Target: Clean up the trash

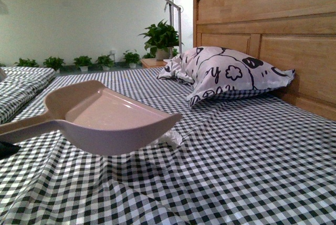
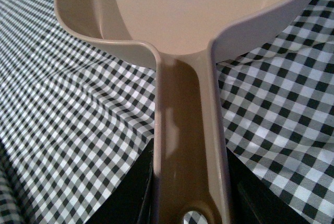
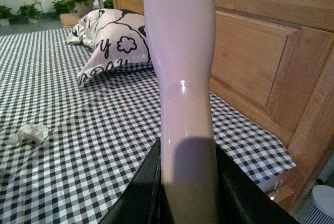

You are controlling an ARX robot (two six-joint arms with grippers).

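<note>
In the front view your dustpan (image 1: 105, 115) fills the near left over the checked sheet (image 1: 236, 172). You cannot tell whether its underside touches the cloth. Its front lip hides part of the trash (image 1: 171, 138), a small crumpled white wad lying on the sheet just beside that lip. A printed pillow (image 1: 226, 73) leans on the wooden headboard (image 1: 283, 31) well beyond, with potted plants (image 1: 160, 36) further back. In the left wrist view the left gripper (image 2: 190, 187) is clamped on the dustpan's handle, and the pan's front is cut off. In the right wrist view the right gripper (image 3: 188, 192) squeezes a pale handle (image 3: 182, 51) whose upper end leaves the frame, so the tool is unclear. The trash (image 3: 28, 132) lies alone on the sheet, well apart from the pillow.
</note>
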